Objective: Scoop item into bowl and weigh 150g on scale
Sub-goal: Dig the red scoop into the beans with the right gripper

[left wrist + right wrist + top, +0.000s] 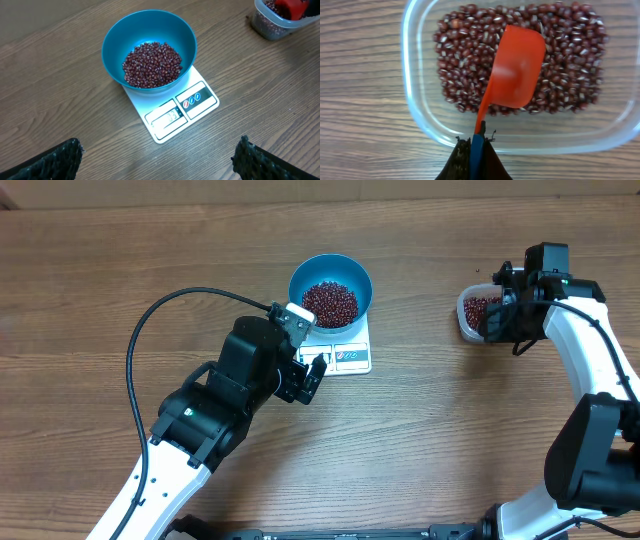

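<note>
From above, your blue bowl point(300, 278) sits on the scale point(350, 356) with a maroon heap of beans point(330, 302) inside. The scale's display end points toward the near bench point(150, 240) edge. Your left end effector point(308, 362) hangs just beside that end, spread wide. Far right, the clear tub point(466, 318) holds more beans under your right end effector point(502, 315).

Left wrist: the bowl covers the scale's far half, display toward the camera.

Right wrist: the end effector is pressed together on the red scoop point(517, 67) handle. The scoop's long axis runs up and slightly right, its cup over the tub's beans.
</note>
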`<action>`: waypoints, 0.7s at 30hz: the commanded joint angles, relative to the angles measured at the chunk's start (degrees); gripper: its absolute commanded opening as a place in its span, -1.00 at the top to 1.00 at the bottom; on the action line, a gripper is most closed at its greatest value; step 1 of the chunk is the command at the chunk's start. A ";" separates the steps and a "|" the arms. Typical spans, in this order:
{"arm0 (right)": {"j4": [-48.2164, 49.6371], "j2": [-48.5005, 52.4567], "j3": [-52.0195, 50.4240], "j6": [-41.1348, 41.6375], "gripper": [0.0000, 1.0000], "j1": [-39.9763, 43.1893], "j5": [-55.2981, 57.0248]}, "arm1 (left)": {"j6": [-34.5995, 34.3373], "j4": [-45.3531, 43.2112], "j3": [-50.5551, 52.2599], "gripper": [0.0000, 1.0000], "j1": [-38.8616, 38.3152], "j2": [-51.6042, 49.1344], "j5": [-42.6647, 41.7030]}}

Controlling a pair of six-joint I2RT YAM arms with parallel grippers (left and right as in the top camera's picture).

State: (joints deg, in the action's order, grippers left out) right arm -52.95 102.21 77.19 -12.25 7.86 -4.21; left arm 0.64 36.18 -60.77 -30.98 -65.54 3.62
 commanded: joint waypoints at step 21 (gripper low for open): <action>-1.57 0.68 -0.37 -0.15 0.93 5.18 -21.66 | 1.09 -0.04 0.20 -0.99 0.22 -0.09 -0.09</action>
State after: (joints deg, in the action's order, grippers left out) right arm -53.98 102.63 77.19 -12.25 12.69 -18.92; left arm 0.64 36.21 -60.77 -30.98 -65.54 3.62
